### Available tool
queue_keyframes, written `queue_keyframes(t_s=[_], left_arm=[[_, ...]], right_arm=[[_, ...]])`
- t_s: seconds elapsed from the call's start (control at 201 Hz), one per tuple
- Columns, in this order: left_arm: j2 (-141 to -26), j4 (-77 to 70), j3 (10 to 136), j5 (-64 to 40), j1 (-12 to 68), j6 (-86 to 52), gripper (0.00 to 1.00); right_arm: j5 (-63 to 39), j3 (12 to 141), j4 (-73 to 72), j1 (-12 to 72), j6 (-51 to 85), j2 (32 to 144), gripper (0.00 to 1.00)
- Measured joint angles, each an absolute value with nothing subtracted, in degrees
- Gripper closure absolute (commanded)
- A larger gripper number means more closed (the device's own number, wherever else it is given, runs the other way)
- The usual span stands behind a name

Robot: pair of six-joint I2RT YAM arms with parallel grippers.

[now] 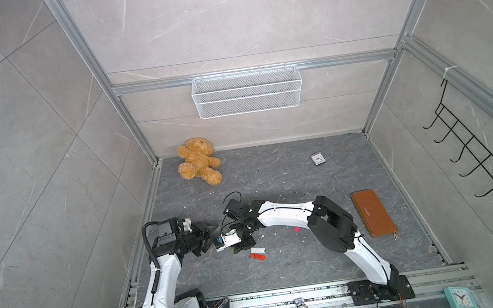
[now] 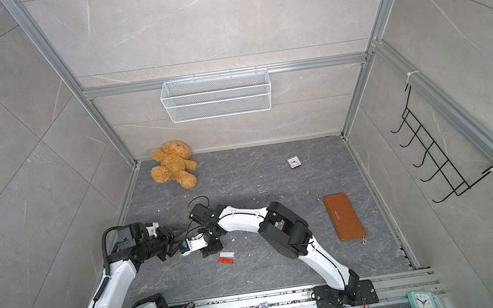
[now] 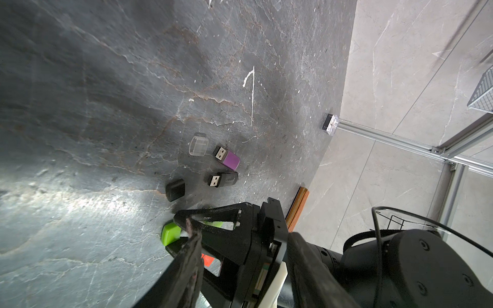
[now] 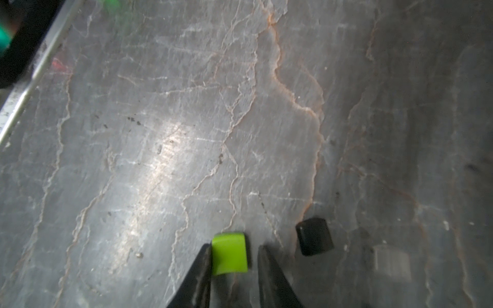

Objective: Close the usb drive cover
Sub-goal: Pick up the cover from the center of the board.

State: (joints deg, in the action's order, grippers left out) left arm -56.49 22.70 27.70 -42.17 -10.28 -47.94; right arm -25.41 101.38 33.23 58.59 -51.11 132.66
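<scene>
Centring green cap (image 4: 229, 257), toward front-left corner of tabletop (image 1: 302, 270), between parted, unclamped jaws of right gripper (image 4: 234, 248) before squeezing; keeping left gripper (image 1: 210, 237) open, clear.

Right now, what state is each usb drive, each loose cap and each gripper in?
purple drive, uncapped, plug bare.
black drive, uncapped, plug bare.
clear cap, off, lying beside the purple drive.
black cap, off, lying loose.
green cap, off, lying loose.
right gripper, open astride the green cap, one finger touching it.
left gripper, open, fingers spread.
</scene>
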Motion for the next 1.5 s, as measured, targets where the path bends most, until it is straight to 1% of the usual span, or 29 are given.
queue_keyframes(t_s=[0.15,0.299,0.414,0.833,0.932,1.162,1.501], left_arm=[[-56.4,22.7,27.07,-42.19,-10.28,-47.97,0.46],[-56.21,22.2,26.24,-42.35,-10.28,-48.21,0.46],[-56.45,22.31,26.37,-43.22,-10.28,-47.92,0.46],[-51.99,17.67,23.11,-47.18,-10.28,-49.93,0.46],[-52.53,16.84,22.11,-48.49,-10.28,-50.39,0.48],[-54.92,14.15,22.0,-51.22,-9.37,-51.16,0.62],[-55.22,11.38,21.82,-51.57,-4.78,-51.83,0.63]], right_arm=[[-25.34,101.32,33.04,58.59,-50.81,132.62,0.77],[-25.32,98.7,30.57,58.59,-48.8,131.13,0.78],[-26.06,94.85,28.29,58.46,-46.04,128.75,0.78],[-28.58,93.82,25.89,54.65,-39.03,122.39,0.78],[-29.41,93.54,25.43,54.06,-37.63,122.39,0.78],[-32.4,93.36,24.56,52.99,-35.24,122.37,0.78],[-36.75,93.38,24.12,51.88,-33.78,122.34,0.78]])
